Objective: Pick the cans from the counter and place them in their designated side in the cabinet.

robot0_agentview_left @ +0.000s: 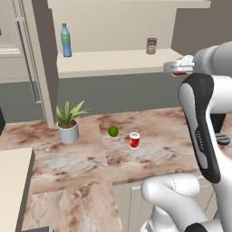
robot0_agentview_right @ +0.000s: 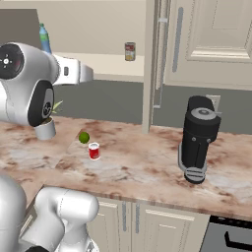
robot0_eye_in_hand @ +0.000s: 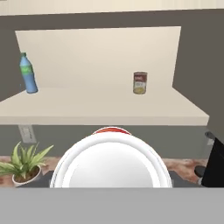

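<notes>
Two cans: one (robot0_agentview_left: 134, 140) is sitting mid-table (robot0_agentview_left: 68, 163), beside a lime (robot0_agentview_left: 113, 131); I'm carrying the other (robot0_agentview_left: 182, 67) clamped in the end effector (robot0_agentview_left: 180, 68) near the cabinet shelf's (robot0_agentview_left: 113, 61) right front edge. Risk: clipping that edge could be dislodging it.

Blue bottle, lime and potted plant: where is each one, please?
Blue bottle (robot0_agentview_left: 66, 41), left base view, on its body.
Lime (robot0_agentview_left: 113, 131), left base view, on its middle.
Potted plant (robot0_agentview_left: 68, 132), left base view, on its white pot.
</notes>
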